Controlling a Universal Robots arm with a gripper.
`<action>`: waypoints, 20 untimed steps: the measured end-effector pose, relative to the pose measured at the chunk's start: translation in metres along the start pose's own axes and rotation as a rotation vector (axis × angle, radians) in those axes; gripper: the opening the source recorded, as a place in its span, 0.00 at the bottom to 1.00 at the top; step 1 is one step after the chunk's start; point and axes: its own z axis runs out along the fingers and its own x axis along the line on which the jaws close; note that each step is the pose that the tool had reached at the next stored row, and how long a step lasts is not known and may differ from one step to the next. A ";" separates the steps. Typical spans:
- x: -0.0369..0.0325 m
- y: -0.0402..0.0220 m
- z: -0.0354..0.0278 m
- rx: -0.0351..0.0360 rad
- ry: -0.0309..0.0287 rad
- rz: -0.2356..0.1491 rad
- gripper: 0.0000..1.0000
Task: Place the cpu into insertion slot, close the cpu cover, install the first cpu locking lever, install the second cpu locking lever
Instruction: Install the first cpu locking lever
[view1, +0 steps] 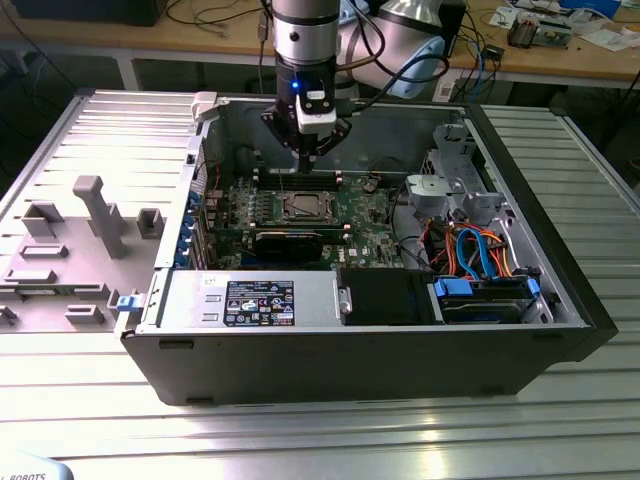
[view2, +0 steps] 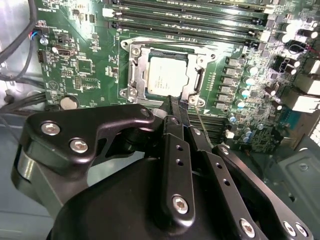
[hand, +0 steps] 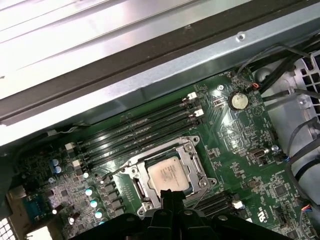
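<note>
The cpu (view2: 167, 77) (hand: 170, 174), a silvery-grey square, sits inside the insertion slot (view2: 129, 90) (hand: 131, 173) on the green board. The cpu cover (view2: 201, 76) (hand: 192, 156), a silver frame, lies flat around the chip. In the exterior view the cpu (view1: 303, 207) lies mid-board inside the open case. My gripper (view1: 307, 165) hangs just above and behind it. In both wrist views the gripper (view2: 177, 104) (hand: 172, 194) has its black fingers pressed together with nothing between them, their tips at the socket's edge. A thin wire lever (view2: 199, 119) slants up beside the tips.
Long black memory slots (hand: 145, 125) flank the socket. A long black card (view1: 290, 240) lies in front of it. Cables and a drive cage (view1: 485, 255) fill the exterior view's right of the case. The case walls (view1: 190, 200) surround the board. A grey fixture plate (view1: 70, 250) lies outside.
</note>
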 end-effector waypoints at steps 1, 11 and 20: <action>0.0012 -0.0005 0.0000 0.0000 0.0001 -0.001 0.11; 0.0114 -0.0046 0.0021 -0.0060 0.0010 -0.101 0.11; 0.0298 -0.0122 0.0023 -0.0078 0.0012 -0.132 0.11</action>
